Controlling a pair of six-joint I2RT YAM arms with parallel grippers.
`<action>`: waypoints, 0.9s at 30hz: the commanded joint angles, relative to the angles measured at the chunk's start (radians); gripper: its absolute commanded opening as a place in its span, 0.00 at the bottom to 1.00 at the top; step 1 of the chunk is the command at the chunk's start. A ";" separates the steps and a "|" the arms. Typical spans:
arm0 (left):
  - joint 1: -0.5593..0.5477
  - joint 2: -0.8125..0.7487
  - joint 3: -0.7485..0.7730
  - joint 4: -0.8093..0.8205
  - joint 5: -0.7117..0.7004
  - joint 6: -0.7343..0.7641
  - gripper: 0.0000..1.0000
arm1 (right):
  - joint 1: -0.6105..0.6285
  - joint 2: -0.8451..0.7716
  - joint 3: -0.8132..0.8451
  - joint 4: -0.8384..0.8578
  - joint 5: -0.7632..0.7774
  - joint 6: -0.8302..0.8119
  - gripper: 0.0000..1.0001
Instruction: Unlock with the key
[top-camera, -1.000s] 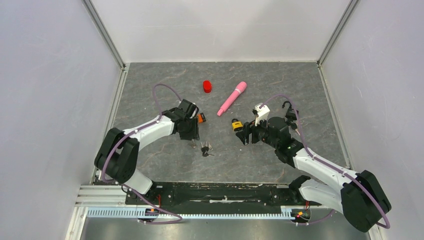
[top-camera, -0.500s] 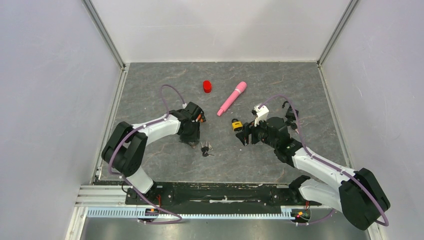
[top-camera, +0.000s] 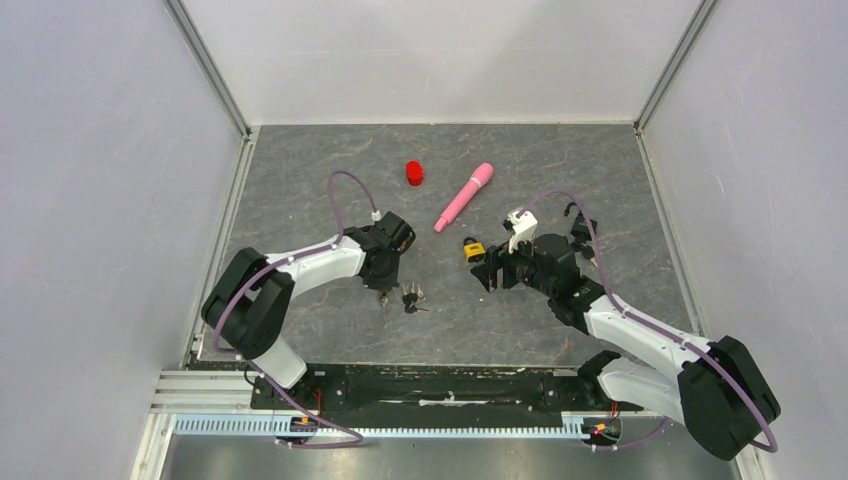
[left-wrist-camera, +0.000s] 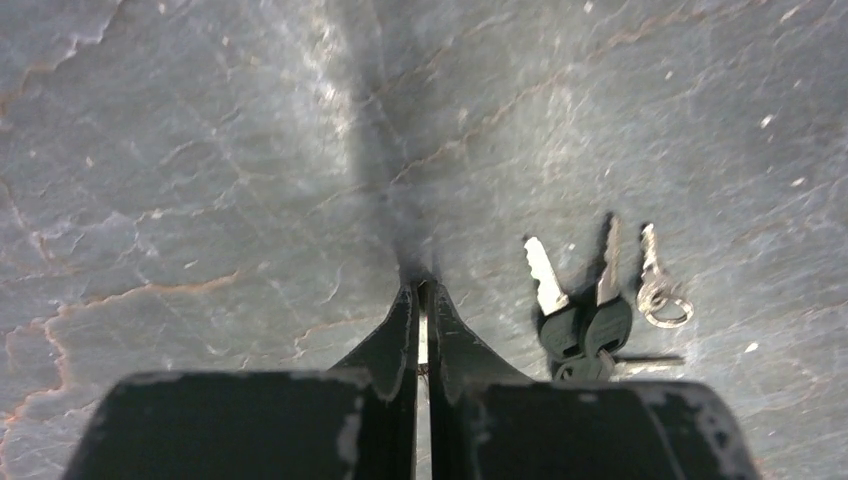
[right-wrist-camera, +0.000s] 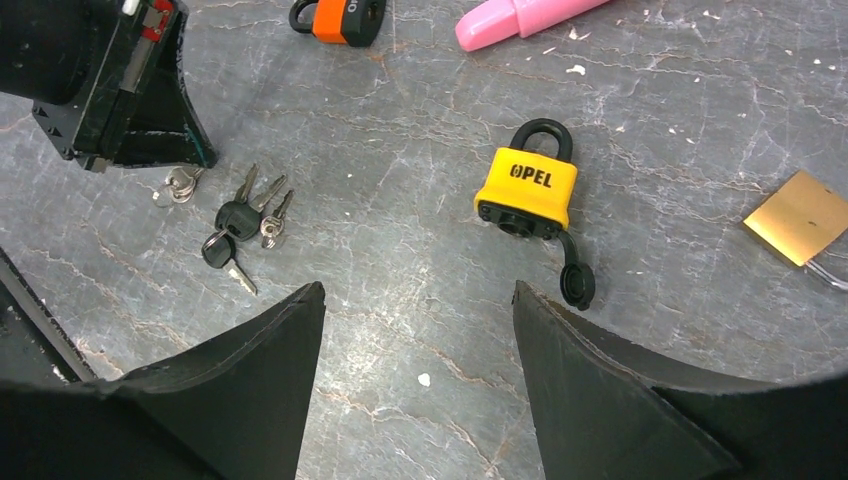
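**Left wrist view: left gripper (left-wrist-camera: 420, 292) pinched shut beside the keys (left-wrist-camera: 585, 305)**

Left wrist view shows the two black fingers pressed tight together, and I can see nothing between them. The keys lie flat on the table (left-wrist-camera: 200, 150), just to the right in the frame, not picked up. I think the pinch is off to one side, so it grabs only air.

The right gripper (right-wrist-camera: 418, 288) hangs wide open and holds nothing. It hovers near the yellow padlock (right-wrist-camera: 527, 188), likely so it can hold the lock steady for the key.

The right wrist view shows an orange padlock (right-wrist-camera: 340, 17) at the top edge and a brass padlock (right-wrist-camera: 798, 216) at the right edge. I cannot find either in the top view. Only the top view shows the red cap (top-camera: 415, 173).
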 joint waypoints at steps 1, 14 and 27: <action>-0.004 -0.119 -0.050 0.023 -0.006 -0.031 0.02 | 0.004 -0.014 -0.013 0.061 -0.037 0.016 0.71; -0.003 -0.455 -0.214 0.336 0.073 -0.165 0.02 | 0.046 -0.027 -0.084 0.297 -0.180 0.080 0.71; -0.004 -0.624 -0.261 0.544 0.179 -0.309 0.02 | 0.206 0.204 -0.022 0.766 -0.271 0.299 0.70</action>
